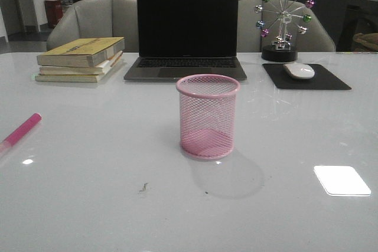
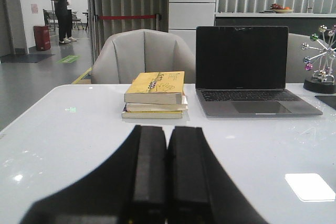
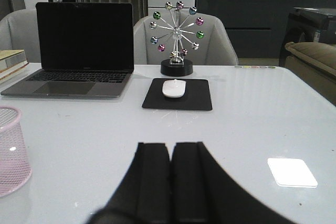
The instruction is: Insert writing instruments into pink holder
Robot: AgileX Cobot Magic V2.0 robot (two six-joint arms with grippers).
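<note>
1. The pink holder (image 1: 208,116) is stood empty at bench (image 1: 88,193) centre.
2. 1 magenta marker (image 1: 20,130) is seen at the left edge; insertion is not started.
3. The left tool (image 2: 167,174) and right tool (image 3: 171,179) are both held together, empty.

One pink cylindrical wire-mesh pen cup (image 1: 208,116) is counted on the white table (image 1: 88,193). One magenta pink marker (image 1: 20,130) is seen; no second marker is visible. Three stacked books (image 1: 81,59) are counted, with one dark open laptop (image 1: 186,33), one white mouse (image 1: 299,71), one black mouse pad (image 1: 331,80) and one ferris-wheel ornament with coloured balls (image 1: 284,22). Two black grippers are recorded, the left (image 2: 167,171) and the right (image 3: 171,177).
</note>
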